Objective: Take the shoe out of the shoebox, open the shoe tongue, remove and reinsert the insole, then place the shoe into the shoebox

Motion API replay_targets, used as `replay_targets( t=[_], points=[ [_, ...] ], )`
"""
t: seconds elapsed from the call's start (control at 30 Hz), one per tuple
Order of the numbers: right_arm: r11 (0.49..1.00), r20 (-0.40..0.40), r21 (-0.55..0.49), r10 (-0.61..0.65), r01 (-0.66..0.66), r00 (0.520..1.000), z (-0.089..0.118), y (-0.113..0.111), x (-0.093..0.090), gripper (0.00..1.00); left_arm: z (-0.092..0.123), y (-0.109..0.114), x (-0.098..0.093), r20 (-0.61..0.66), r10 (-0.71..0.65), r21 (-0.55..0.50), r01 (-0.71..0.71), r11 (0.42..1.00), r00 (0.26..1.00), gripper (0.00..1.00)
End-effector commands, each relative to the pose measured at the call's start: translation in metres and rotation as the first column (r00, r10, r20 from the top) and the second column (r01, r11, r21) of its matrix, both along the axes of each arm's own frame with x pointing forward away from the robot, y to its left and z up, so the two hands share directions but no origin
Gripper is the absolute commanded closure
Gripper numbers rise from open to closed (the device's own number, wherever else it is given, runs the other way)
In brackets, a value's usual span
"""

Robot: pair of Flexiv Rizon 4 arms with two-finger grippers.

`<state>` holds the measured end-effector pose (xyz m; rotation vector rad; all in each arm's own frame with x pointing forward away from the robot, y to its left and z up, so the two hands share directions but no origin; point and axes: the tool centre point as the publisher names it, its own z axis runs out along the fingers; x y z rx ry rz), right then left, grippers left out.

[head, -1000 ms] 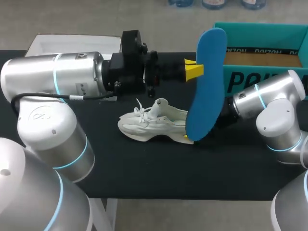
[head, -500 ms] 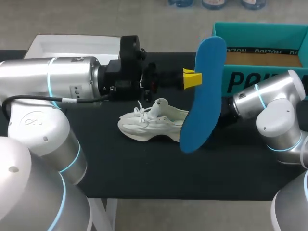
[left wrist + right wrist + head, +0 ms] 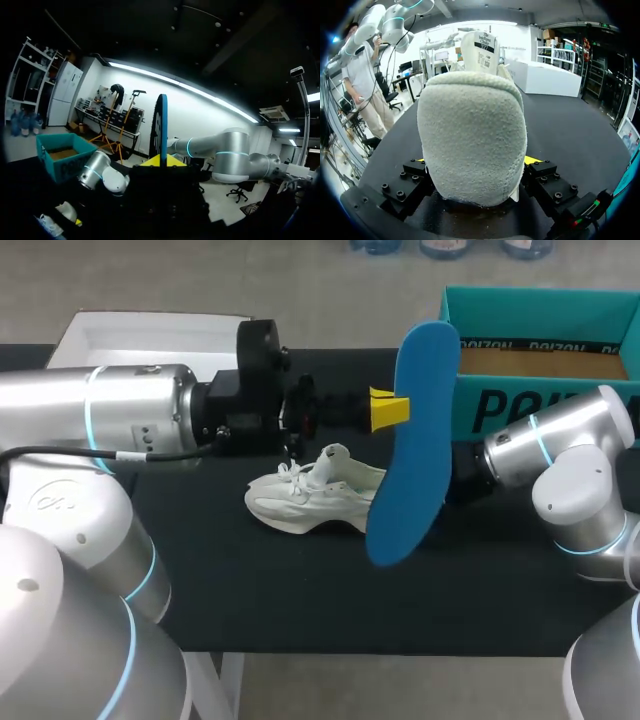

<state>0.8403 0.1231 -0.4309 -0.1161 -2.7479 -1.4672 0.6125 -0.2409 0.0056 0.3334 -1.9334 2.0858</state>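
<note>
Reading left to right. White cardboard box (image 3: pixel 150 332) sits at the far left corner of the black table (image 3: pixel 300 590).

Left arm (image 3: pixel 130 425) comes in from the left, nearly level, passing above and behind the shoe. Left gripper (image 3: pixel 388 410) is clamped on the long edge of the blue foam insole (image 3: pixel 415 470), toward its upper end. The insole is up in the air, standing on end and slightly tilted. Its top end is near the shoebox wall and its bottom end hangs in front of the shoe's heel in the head view. In the left wrist view the insole (image 3: pixel 161 125) shows edge-on, rising straight up from between the yellow tips of the left gripper (image 3: pixel 161 161).

White mesh sneaker (image 3: pixel 310 502) rests on its sole mid-table, outside the box, toe pointing left, laces loose, tongue (image 3: pixel 335 453) pulled up.

Right arm (image 3: pixel 570 470) reaches in from the right, low over the table, toward the heel. The head view hides its fingers behind the insole. The right wrist view settles it: the sneaker (image 3: pixel 472 140) heel fills the gap of the right gripper (image 3: pixel 476 162), and a yellow tip peeks out on each side, pressed against the heel. So it's gripping the heel. The tongue (image 3: pixel 481 45) stands up beyond.

Open teal cardboard shoebox (image 3: pixel 545 405) sits at the far right corner, behind the right arm, with its brown floor showing.
</note>
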Motion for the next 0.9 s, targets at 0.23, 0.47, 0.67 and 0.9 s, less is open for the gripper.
replay_targets(
  t=[0.23, 0.47, 0.67, 0.9],
  points=[
    [1.000, 0.000, -0.003, -0.001, 0.001, 1.000, -0.006, 0.002, -0.001, 1.00, 0.026, 0.022, 0.024, -0.014, -0.162, 0.003, 0.162, 0.987, 0.987, 1.00],
    [1.000, 0.000, -0.003, -0.001, 0.001, 1.000, -0.006, 0.002, -0.001, 1.00, 0.031, 0.024, 0.031, -0.080, -0.285, 0.050, 0.289, 0.956, 0.955, 1.00],
    [1.000, 0.000, -0.003, -0.001, 0.001, 1.000, -0.006, 0.002, -0.001, 1.00, 0.031, 0.025, 0.022, -0.069, -0.299, 0.012, 0.301, 0.954, 0.952, 1.00],
    [1.000, 0.000, -0.003, -0.001, 0.001, 1.000, -0.006, 0.002, -0.001, 1.00, 0.031, 0.015, 0.017, -0.001, -0.286, -0.072, 0.285, 0.956, 0.958, 1.00]
  ],
)
